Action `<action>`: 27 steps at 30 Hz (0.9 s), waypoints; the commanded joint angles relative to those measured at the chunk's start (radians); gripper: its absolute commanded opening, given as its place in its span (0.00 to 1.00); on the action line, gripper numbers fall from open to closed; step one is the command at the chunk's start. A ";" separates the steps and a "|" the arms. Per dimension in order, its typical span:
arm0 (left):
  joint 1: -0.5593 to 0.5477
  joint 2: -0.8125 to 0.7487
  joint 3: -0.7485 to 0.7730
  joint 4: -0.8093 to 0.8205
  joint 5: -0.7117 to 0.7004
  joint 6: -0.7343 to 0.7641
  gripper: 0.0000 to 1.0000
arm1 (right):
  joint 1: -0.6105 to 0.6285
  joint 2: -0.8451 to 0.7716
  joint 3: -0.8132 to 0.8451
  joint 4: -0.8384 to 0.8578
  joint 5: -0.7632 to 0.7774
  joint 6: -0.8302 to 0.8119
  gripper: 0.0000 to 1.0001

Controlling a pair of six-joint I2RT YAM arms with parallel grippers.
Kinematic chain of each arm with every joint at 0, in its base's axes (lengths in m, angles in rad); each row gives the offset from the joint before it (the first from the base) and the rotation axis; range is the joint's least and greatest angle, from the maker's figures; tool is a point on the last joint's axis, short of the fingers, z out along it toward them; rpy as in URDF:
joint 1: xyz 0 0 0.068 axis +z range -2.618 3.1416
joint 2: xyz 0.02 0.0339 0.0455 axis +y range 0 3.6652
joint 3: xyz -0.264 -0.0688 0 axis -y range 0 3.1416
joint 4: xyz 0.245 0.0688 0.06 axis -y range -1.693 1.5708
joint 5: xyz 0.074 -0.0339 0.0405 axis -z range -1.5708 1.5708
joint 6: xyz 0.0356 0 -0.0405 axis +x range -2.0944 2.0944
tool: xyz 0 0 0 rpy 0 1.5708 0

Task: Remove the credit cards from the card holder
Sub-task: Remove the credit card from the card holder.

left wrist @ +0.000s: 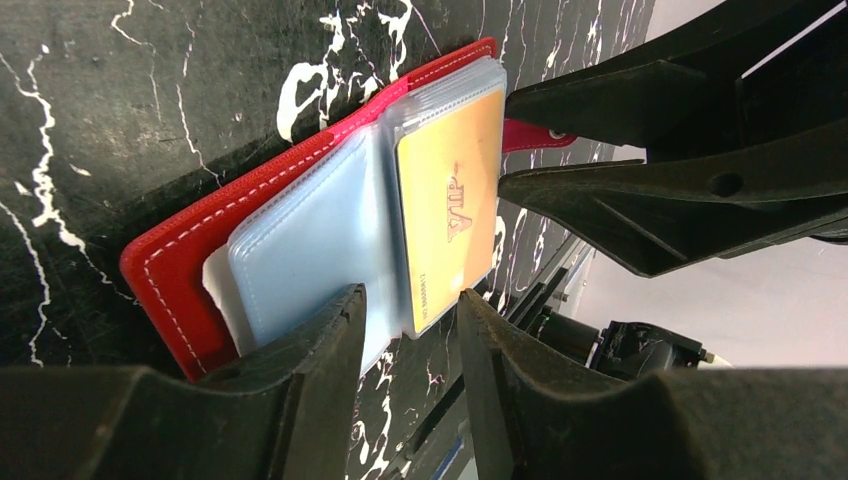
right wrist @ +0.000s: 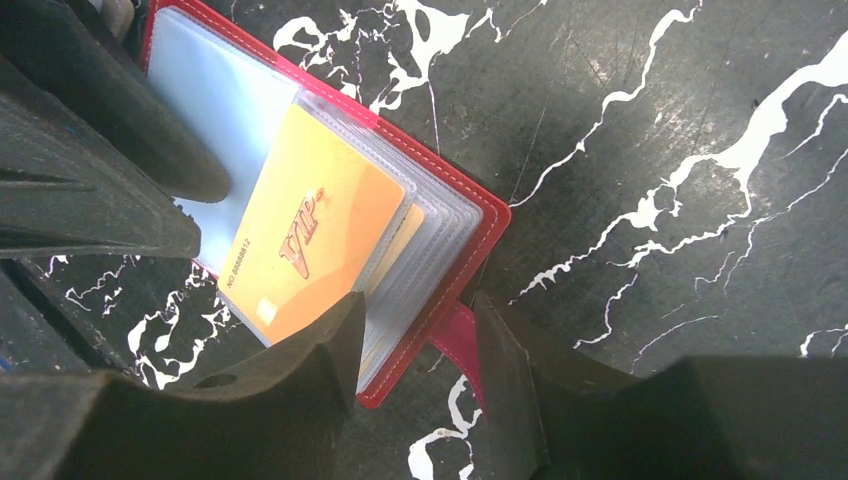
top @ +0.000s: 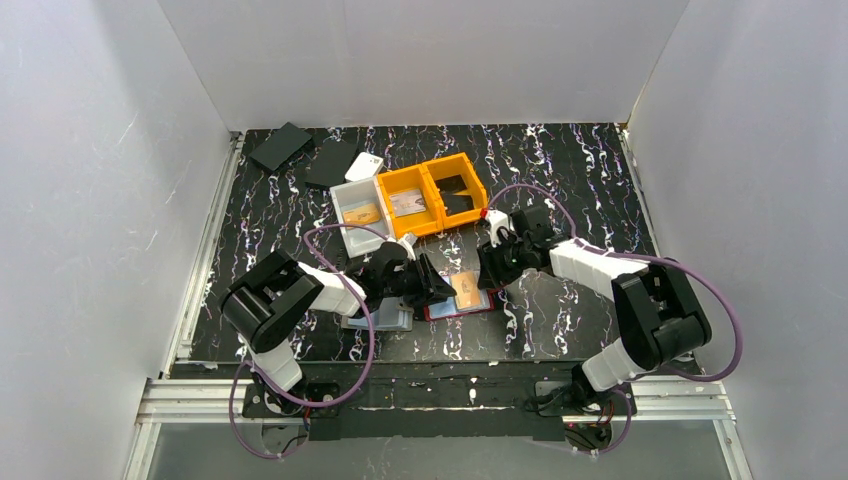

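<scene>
The red card holder [top: 455, 310] lies open on the black marbled table between both grippers. Its clear sleeves fan out, and an orange VIP credit card [right wrist: 310, 225] lies on top of the sleeves, slanted. My left gripper [left wrist: 410, 300] is open at the holder's near edge, one finger resting on the pale blue sleeve page [left wrist: 310, 240]. My right gripper [right wrist: 420, 305] is open too, astride the holder's [right wrist: 495, 215] opposite edge and its red strap [right wrist: 458, 340]. In the left wrist view the orange card [left wrist: 450, 190] faces the right gripper's fingers [left wrist: 620, 100].
An orange two-compartment bin [top: 432, 195] and a white bin [top: 358, 212] stand behind the holder, cards inside. Dark flat items [top: 280, 145] and a white one [top: 364, 166] lie at the back left. A pale stack [top: 385, 318] sits under the left arm.
</scene>
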 commanded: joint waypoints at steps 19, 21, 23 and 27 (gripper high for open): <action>0.004 0.057 0.057 -0.019 0.005 -0.025 0.33 | 0.131 0.074 0.082 -0.047 0.183 -0.059 0.56; 0.004 0.065 0.059 -0.019 0.005 -0.026 0.32 | 0.144 0.079 0.086 -0.053 0.197 -0.065 0.57; 0.004 0.074 0.060 -0.019 0.004 -0.026 0.32 | 0.152 0.087 0.090 -0.058 0.203 -0.068 0.58; 0.005 0.087 0.059 -0.019 -0.001 -0.031 0.32 | 0.164 0.087 0.094 -0.063 0.189 -0.077 0.64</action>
